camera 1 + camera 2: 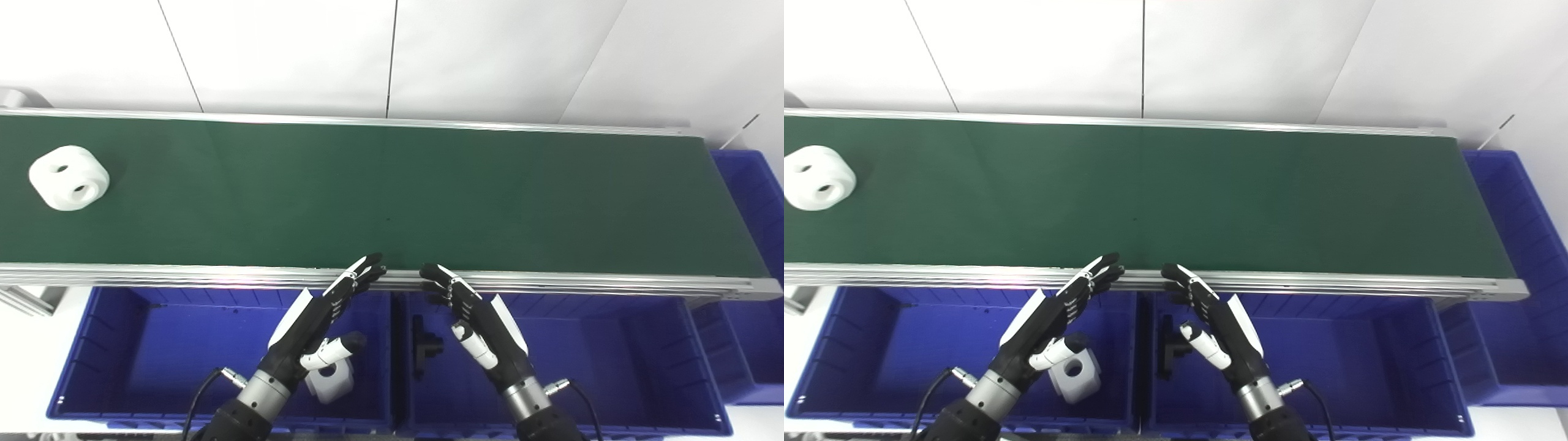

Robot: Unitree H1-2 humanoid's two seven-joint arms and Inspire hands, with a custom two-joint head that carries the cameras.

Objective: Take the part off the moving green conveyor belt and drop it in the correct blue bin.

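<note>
Two rounded white plastic parts with holes show: one on the far left of the belt [68,177], one in the near left bin [331,378]. One black angular part [425,350]. Three blue plastic bins [110,343] [612,343] [750,196]. One long green conveyor belt [392,196]. Two black-and-white robot hands [318,318] [481,324].

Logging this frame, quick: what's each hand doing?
Left hand: open, holding nothing.
Right hand: open, holding nothing.
</note>
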